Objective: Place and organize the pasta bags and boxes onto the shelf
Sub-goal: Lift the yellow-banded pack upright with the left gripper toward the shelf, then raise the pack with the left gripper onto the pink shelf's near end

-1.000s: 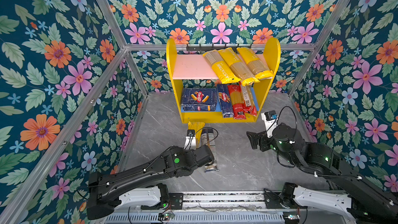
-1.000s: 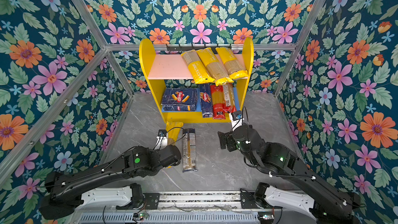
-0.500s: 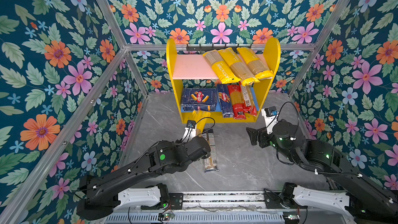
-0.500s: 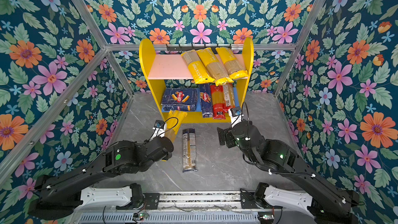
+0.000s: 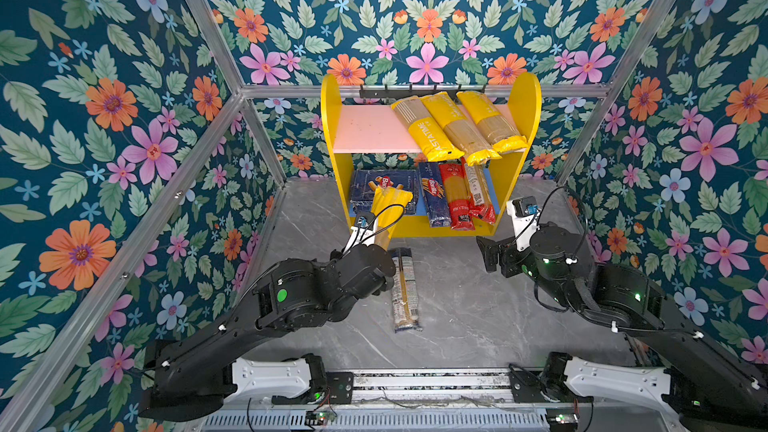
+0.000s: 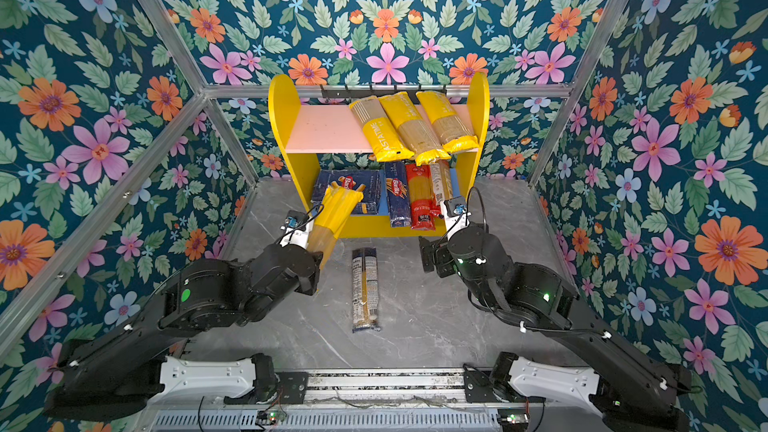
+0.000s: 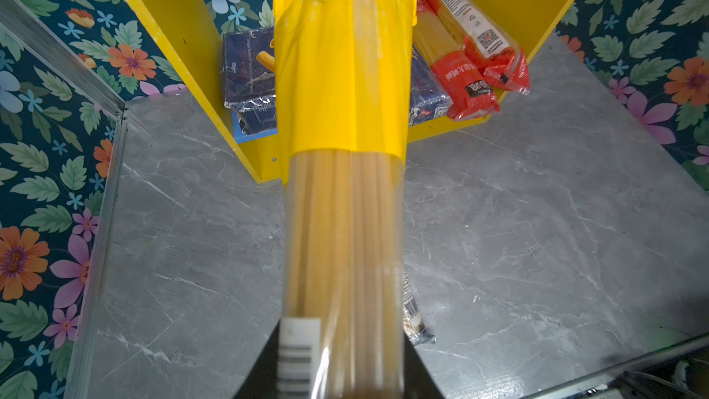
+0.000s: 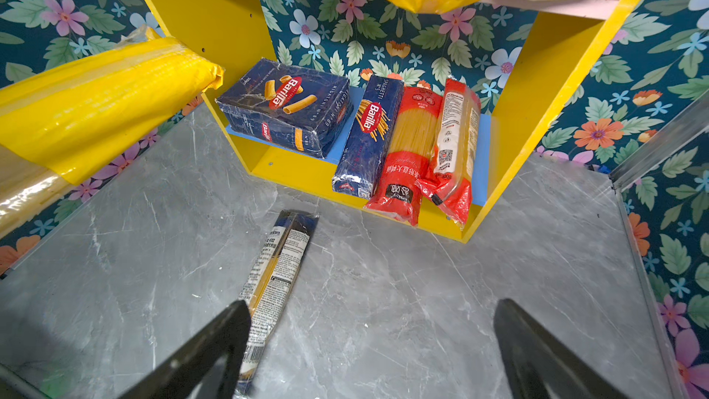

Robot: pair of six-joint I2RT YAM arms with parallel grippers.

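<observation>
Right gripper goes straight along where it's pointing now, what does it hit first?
Probably bare table, beside the navy bag: the open right gripper looks angled down. If shallower, the red bag at the front of the shelf. Depth unclear.

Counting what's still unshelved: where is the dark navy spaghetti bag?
In both top views the navy bag lies flat on the table, mid-scene, just in front of the shelf.
</observation>
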